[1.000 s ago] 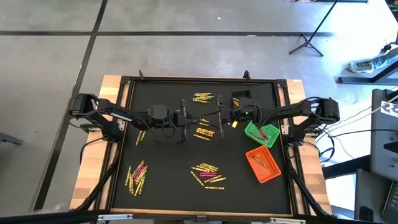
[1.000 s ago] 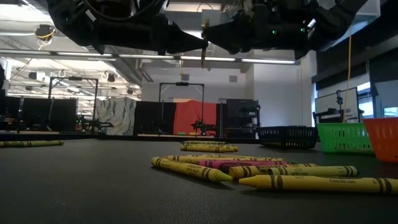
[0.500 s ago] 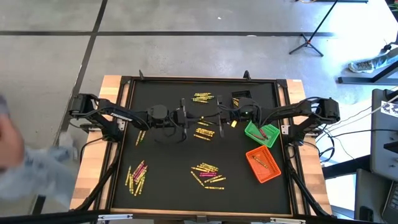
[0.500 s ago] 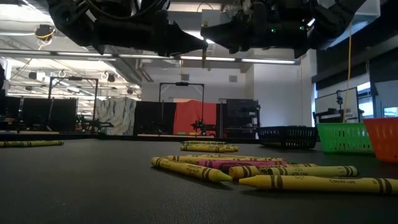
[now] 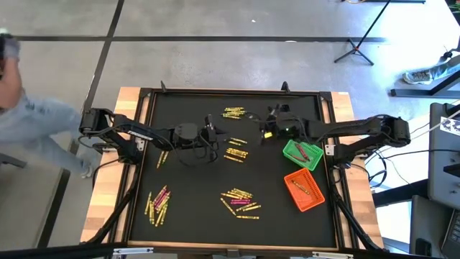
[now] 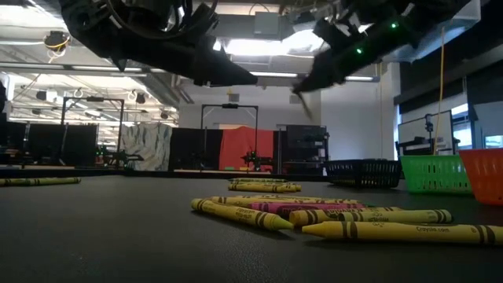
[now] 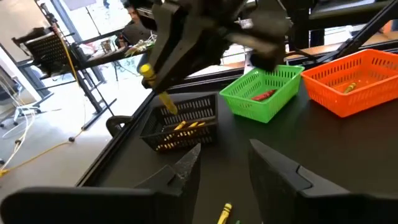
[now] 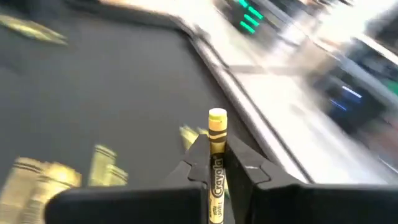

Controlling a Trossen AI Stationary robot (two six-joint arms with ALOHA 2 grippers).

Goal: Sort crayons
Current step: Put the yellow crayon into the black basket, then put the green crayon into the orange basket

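Right pincer (image 8: 217, 163) clamped on yellow crayon (image 8: 216, 149), near black bin (image 7: 180, 122) | left pincer (image 7: 224, 163) spread wide, mid-counter (image 5: 194, 194)

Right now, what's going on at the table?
The right gripper is shut on a yellow crayon and holds it in the air near the black bin, which already has yellow crayons in it. The left gripper is open and empty over the middle of the mat. Loose crayon piles lie on the mat; the green bin holds a red one and the orange bin has some too.
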